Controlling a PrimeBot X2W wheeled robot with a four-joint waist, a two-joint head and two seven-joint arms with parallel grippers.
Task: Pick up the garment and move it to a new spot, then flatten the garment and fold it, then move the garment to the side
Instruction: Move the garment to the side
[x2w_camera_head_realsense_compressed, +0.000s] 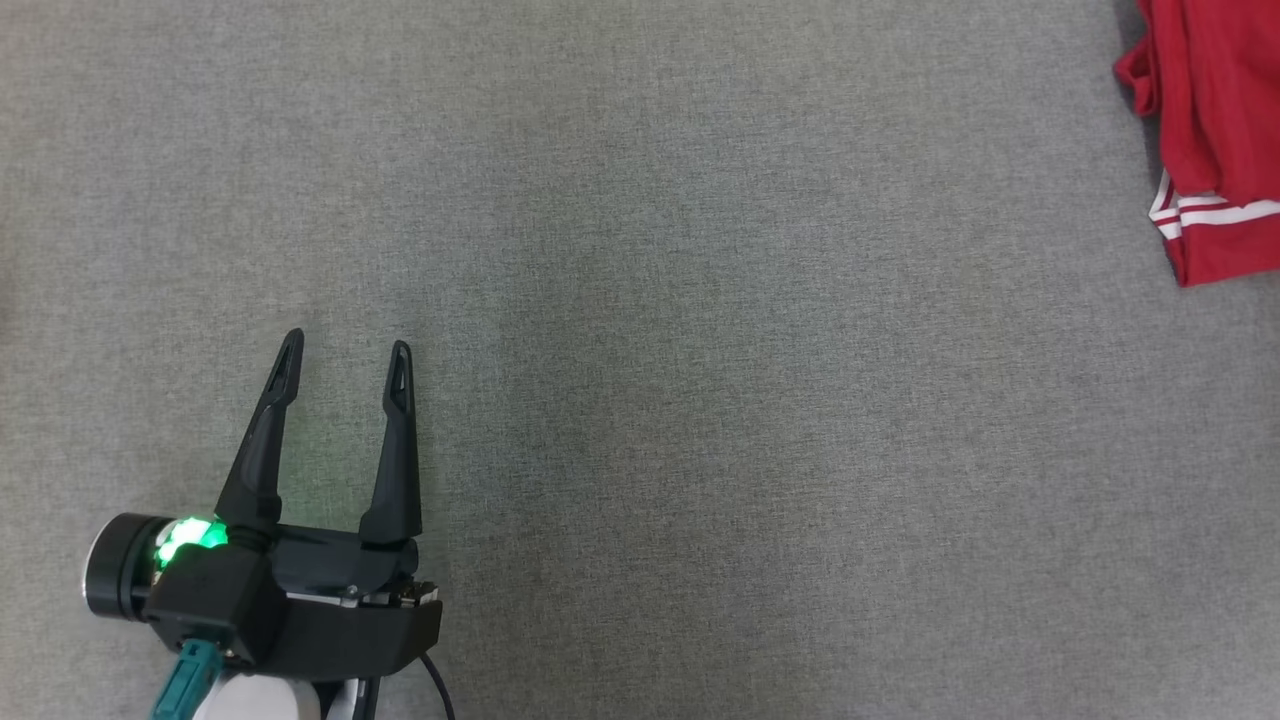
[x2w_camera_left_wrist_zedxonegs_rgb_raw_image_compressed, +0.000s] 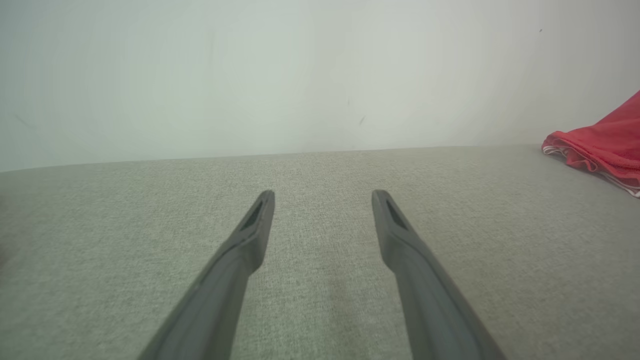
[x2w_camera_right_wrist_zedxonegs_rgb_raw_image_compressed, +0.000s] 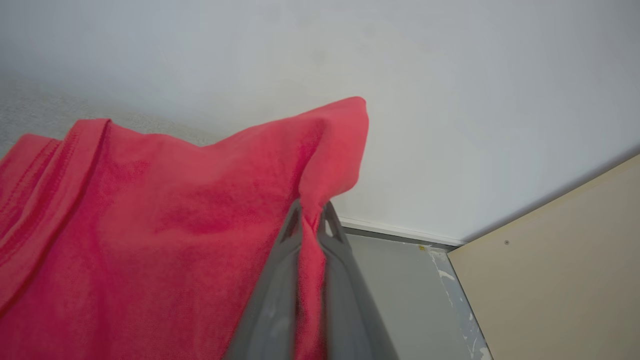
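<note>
A wide grey fabric surface (x2w_camera_head_realsense_compressed: 700, 400) runs across the head view. My left claw (x2w_camera_head_realsense_compressed: 347, 342) hovers low over its lower left part, its two dark fingers spread apart with nothing between them and a green light glowing at the wrist. From the left wrist, the same claw (x2w_camera_left_wrist_zedxonegs_rgb_raw_image_compressed: 324, 196) points across bare grey cloth toward a pale wall (x2w_camera_left_wrist_zedxonegs_rgb_raw_image_compressed: 300, 75).

The red garment (x2w_camera_head_realsense_compressed: 1215, 120), trimmed with white stripes, lies bunched at the far upper right edge of the surface, well apart from my left claw. The left wrist view catches it as a low red heap (x2w_camera_left_wrist_zedxonegs_rgb_raw_image_compressed: 605, 145) at the right edge.

My right claw (x2w_camera_right_wrist_zedxonegs_rgb_raw_image_compressed: 311, 212) is pressed together on a fold of the garment (x2w_camera_right_wrist_zedxonegs_rgb_raw_image_compressed: 150, 225), and the cloth rises to a peak just above the fingertips. Beyond it are a grey floor (x2w_camera_right_wrist_zedxonegs_rgb_raw_image_compressed: 400, 280) and a beige panel (x2w_camera_right_wrist_zedxonegs_rgb_raw_image_compressed: 560, 260).

I judge this to be the first step, picking the garment up to carry it to a new spot, since the cloth looks rumpled rather than folded. The next move calls for lifting until the hem hangs free, then carrying it toward the open middle. A thin pinch could slip, so the grip has to hold firm. My left claw is free to take a second corner.
</note>
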